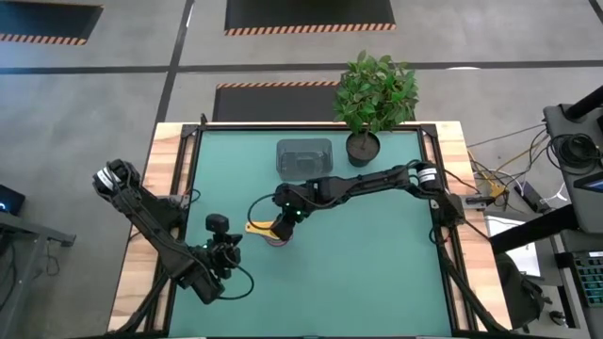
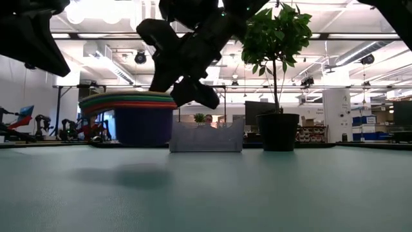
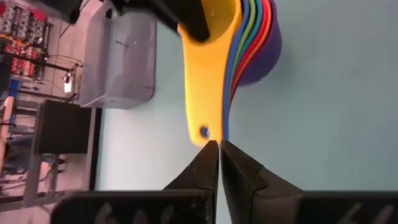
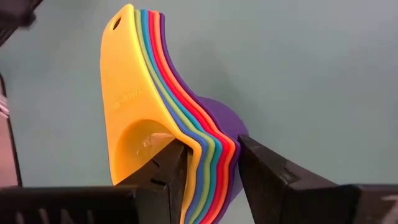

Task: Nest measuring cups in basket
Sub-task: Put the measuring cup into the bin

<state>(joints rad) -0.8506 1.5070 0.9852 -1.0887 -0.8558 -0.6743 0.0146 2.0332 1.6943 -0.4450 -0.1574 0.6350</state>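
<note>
The measuring cups [image 1: 267, 231] are nested in one stack, yellow innermost and purple outermost, near the table's middle. Their flat handles [image 3: 208, 81] fan toward the table's left. My right gripper [image 1: 283, 224] reaches in from the right and is shut on the stack [image 4: 143, 93]. In the low view the stack [image 2: 132, 119] hangs above its shadow on the mat. My left gripper [image 3: 217, 148] is shut and stands just short of the yellow handle's end [image 3: 204, 132]. The translucent grey basket [image 1: 303, 157] rests on its base near the far edge, with nothing in it. My right gripper pinches the stack's nested walls [image 4: 208, 149] at the handles' root. One finger [image 4: 168, 165] is inside the yellow cup and the other [image 4: 267, 168] is against the purple cup's outside. The fingers slant down from the table's right. The stack hangs clear of the mat, rims up. My left gripper points its shut tips at the yellow handle's free end; whether they touch it, I cannot tell.
A dark round pot with a leafy plant [image 1: 375, 94] stands at the far edge, right of the basket [image 2: 206, 136]. Green mat lies open toward the near edge and the right. Wooden rails border the table [image 1: 170, 188].
</note>
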